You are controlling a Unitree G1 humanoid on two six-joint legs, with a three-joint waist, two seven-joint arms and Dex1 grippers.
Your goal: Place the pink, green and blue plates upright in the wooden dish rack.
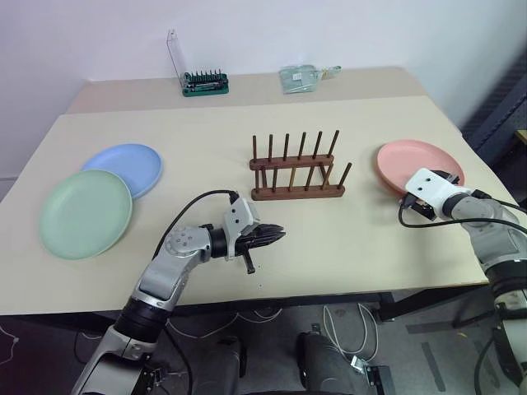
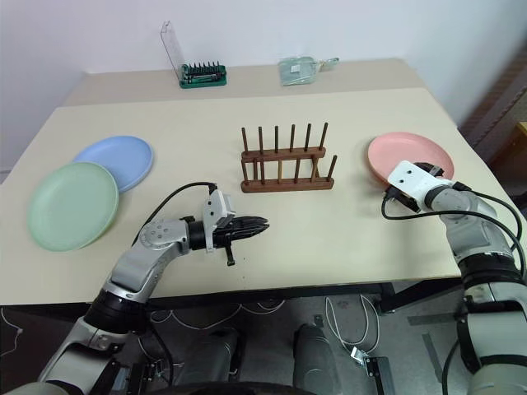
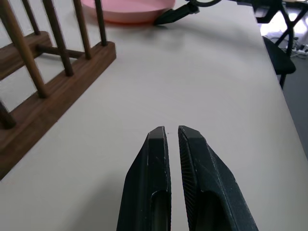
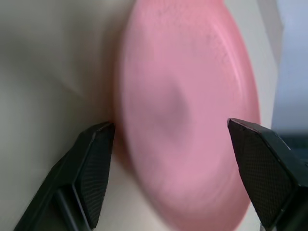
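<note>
Your right claw (image 4: 171, 166) is spread wide over the near edge of the pink plate (image 1: 416, 163), which lies flat on the counter (image 1: 346, 247) at your right, well apart from the wooden dish rack (image 1: 296, 169). In the right wrist view one finger sits just outside the plate's rim and the other over its far side, with nothing pinched between them; you cannot tell from these views whether either finger touches the plate. Your left claw (image 1: 276, 236) is pressed together and empty, its fingers (image 3: 156, 183) nearly meeting with only a thin slit between them. It hovers low over bare counter in front of the rack, pointing toward your right. The rack stands near the middle of the counter with all its pegs free of plates. The green plate (image 1: 85, 214) and the blue plate (image 1: 125, 167) lie flat at your left, the green one nearer to you and overlapping the blue plate's edge. At the far edge of the counter stand a green bit holder (image 1: 204, 82) and a clear packet (image 1: 300, 76).
</note>
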